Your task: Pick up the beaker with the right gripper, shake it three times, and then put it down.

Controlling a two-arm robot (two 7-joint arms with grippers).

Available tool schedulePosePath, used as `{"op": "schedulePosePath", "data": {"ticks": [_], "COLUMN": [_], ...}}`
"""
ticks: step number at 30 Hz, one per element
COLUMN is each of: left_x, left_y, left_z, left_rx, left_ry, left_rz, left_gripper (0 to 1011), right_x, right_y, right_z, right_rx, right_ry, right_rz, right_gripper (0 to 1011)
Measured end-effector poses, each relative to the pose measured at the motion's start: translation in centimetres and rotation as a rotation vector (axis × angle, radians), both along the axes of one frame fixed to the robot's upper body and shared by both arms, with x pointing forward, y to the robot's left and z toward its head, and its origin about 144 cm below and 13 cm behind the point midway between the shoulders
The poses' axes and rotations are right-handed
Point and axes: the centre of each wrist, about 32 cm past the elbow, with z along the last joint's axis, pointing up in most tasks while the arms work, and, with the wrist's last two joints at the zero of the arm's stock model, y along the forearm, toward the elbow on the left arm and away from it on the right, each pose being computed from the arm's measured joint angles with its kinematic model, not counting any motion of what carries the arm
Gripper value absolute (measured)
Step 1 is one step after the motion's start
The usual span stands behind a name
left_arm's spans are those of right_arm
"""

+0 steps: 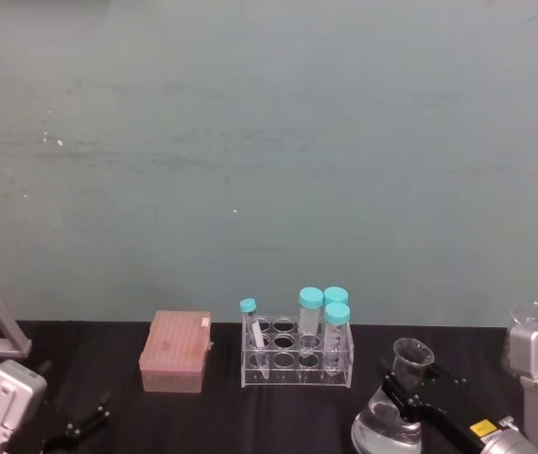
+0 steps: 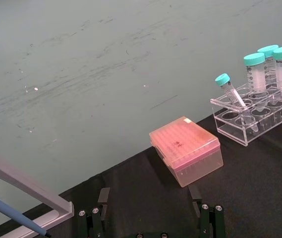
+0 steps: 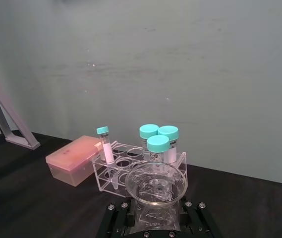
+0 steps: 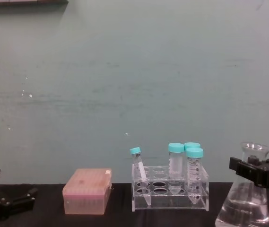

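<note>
Right end effector (image 4: 255,172): lower right of the chest view. I read its blocky jaws as closed on the neck of the beaker (image 4: 243,205), one on each side just under the flared rim.
Beaker position: lower right of the head view, right of the tube rack (image 1: 297,364) and apart from it. The chest view cut off its base, so I could not tell whether it rested on the counter (image 1: 278,416) or hung clear.
Beaker contents: I could see clear liquid in the wide base.
Left end effector (image 2: 149,208): parked at the lower left of the head view, fingers spread with nothing between them.
Step in hand: I judged the grasp and the lift made, with any remaining shakes and the set-down left to do.
Risk, slip: the hold was on smooth, tapering glass. A sharp shake could let the beaker slide down through the jaws or twist in them.
Risk, collision: the teal-capped tubes (image 1: 311,298) stood close on the left. A wide sideways swing could strike them or tip the rack.
Risk, spill: with an open mouth, any contents could be thrown out by a steep tilt.
Risk, set-down: a fast descent or a tilted base could crack the glass or leave it rocking.
Pink box (image 1: 176,352): left of the rack, well clear of the work.
</note>
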Motion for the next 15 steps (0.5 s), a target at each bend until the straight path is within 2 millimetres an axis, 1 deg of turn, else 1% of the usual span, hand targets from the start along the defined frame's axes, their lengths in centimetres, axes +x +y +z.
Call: {"op": "schedulePosePath", "data": {"ticks": [15], "left_x": [0.00], "left_y": [0.00], "left_z": [0.00], "left_rx": [0.000], "left_ry": [0.000], "left_rz": [0.000], "left_gripper": [1000], "right_x": [-0.02], "right_y": [0.23], "right_z": [-0.22], "right_rx": [0.000], "right_ry": [0.011], "right_rz": [0.021], "right_gripper": [456]}}
